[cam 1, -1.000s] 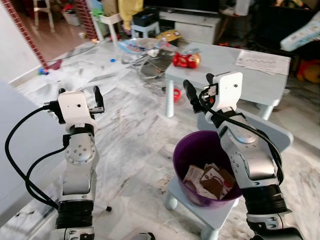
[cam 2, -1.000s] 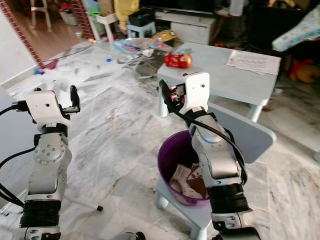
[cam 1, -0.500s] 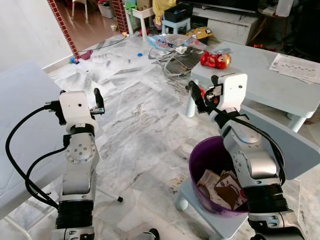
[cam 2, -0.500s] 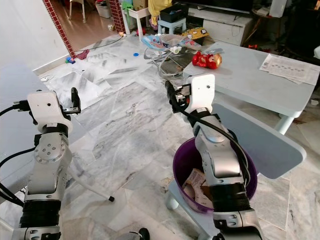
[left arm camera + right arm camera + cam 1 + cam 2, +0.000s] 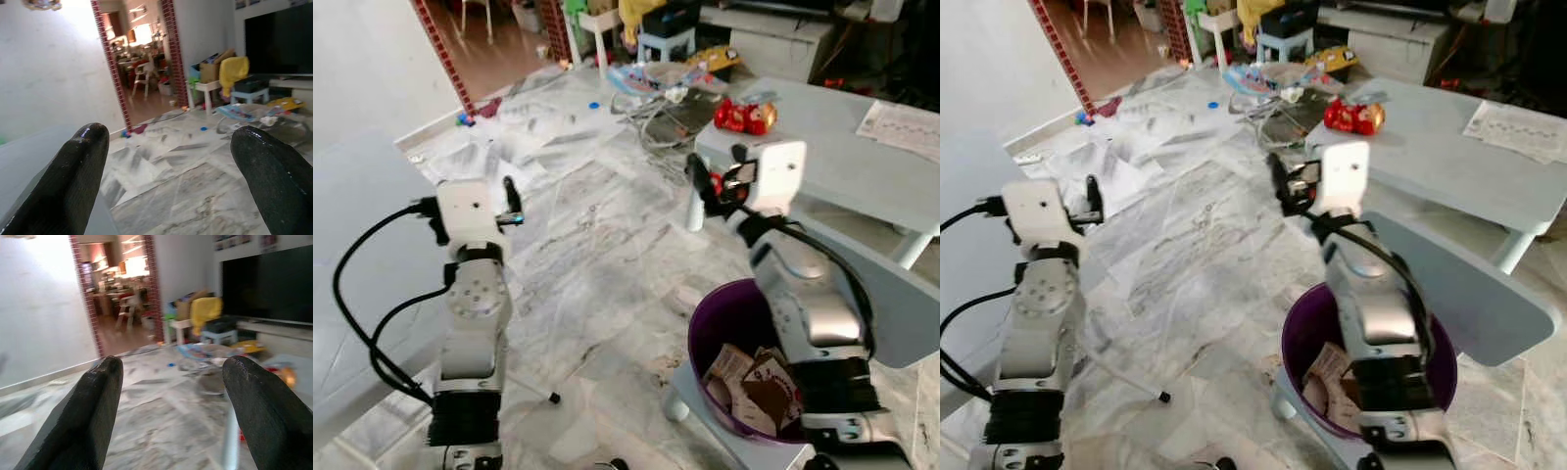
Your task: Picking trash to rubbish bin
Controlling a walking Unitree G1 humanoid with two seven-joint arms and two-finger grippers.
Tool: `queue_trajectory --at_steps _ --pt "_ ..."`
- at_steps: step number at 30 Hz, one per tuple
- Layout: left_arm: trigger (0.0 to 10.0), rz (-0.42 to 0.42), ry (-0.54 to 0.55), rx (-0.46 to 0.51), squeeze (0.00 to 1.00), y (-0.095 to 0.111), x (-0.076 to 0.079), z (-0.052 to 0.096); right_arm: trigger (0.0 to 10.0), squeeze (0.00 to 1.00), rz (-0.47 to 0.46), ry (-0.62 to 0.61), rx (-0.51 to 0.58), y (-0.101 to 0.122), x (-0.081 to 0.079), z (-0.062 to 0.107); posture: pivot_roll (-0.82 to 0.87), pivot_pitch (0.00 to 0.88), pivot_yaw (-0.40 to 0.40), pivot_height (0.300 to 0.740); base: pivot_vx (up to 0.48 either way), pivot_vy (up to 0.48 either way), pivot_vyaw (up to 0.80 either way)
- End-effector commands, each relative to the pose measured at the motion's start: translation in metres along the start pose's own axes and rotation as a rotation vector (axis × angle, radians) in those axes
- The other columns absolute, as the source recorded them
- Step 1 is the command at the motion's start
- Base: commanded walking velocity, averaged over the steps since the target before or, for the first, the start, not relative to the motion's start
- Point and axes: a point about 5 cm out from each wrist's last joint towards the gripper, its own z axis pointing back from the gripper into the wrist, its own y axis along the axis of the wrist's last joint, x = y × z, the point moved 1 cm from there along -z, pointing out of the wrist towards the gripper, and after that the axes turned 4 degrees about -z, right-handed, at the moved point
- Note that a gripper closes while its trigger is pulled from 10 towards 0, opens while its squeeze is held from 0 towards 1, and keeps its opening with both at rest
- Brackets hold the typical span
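While the purple bin [image 5: 741,338] sits nearest on a pale blue child's chair [image 5: 1469,294], already holding crumpled wrappers [image 5: 744,382], both arms are raised ahead of it with nothing held. The right gripper [image 5: 713,181] stands above and beyond the bin, fingers spread wide; the left gripper [image 5: 512,196] is likewise wide. White patches in the marble floor [image 5: 607,255] lie farther ahead toward the left, nearer the left arm, by my judgement.

Purple rubbish bin [image 5: 705,338] on a small stool, crumpled brown trash [image 5: 752,387] inside.
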Motion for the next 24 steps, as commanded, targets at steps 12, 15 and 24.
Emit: queue_trajectory --at_steps 12,15,24 --pt "10.0 -0.025 0.034 -0.009 0.00 -0.0014 -0.0090 0.0003 10.0 0.00 -0.007 0.051 0.018 0.0024 -0.0122 -0.0034 -0.05 0.047 0.084 0.740 0.000 0.304 0.04" --pt "10.0 -0.027 0.032 -0.009 0.00 -0.0015 -0.0086 0.0005 10.0 0.00 -0.008 0.049 0.018 0.0023 -0.0119 -0.0034 -0.05 0.047 0.084 0.740 0.000 0.000 0.27" --pt "10.0 -0.031 0.030 -0.006 0.00 -0.0008 -0.0064 0.0009 10.0 0.00 -0.008 0.052 0.020 0.0033 -0.0103 -0.0043 -0.05 0.043 0.080 0.740 0.000 0.000 0.80"
